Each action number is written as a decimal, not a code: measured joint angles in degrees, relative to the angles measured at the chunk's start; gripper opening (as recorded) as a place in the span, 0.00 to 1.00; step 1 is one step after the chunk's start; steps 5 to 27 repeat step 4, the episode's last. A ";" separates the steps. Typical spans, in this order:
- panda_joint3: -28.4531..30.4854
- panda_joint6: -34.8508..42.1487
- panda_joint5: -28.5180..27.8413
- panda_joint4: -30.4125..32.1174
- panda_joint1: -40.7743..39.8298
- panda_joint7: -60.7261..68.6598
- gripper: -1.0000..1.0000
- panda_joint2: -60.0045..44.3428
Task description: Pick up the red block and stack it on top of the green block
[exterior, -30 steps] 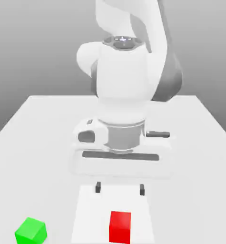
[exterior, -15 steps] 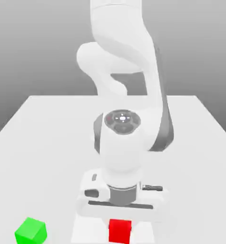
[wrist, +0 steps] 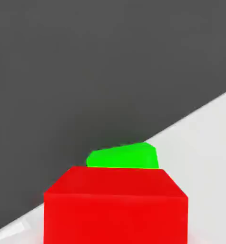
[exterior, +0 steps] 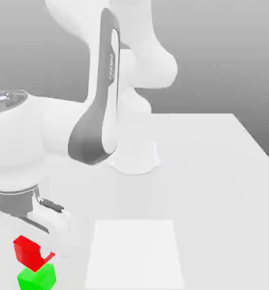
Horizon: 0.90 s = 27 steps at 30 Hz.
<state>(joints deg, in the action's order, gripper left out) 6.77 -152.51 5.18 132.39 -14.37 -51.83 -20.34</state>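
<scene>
Currently: gripper [exterior: 39, 256], clamped on red block [exterior: 26, 253] above green block [exterior: 37, 279]. Risk: toppling after release, from skewed alignment.

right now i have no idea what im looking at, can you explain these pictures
A white robot arm with a two-finger gripper works over a pale table, all simulated. The exterior view looks at the scene from off the arm; the hand view comes from a camera on the hand itself. On the table are a white square patch and a green block. The gripper appears to hold a red block at the green one; whether the two touch, I can't tell.
</scene>
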 joint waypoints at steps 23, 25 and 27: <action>0.00 0.00 0.00 0.00 0.00 0.00 1.00 0.00; 0.00 0.00 0.00 0.00 0.00 0.00 1.00 0.00; 0.00 0.00 0.00 0.00 0.00 0.00 1.00 0.00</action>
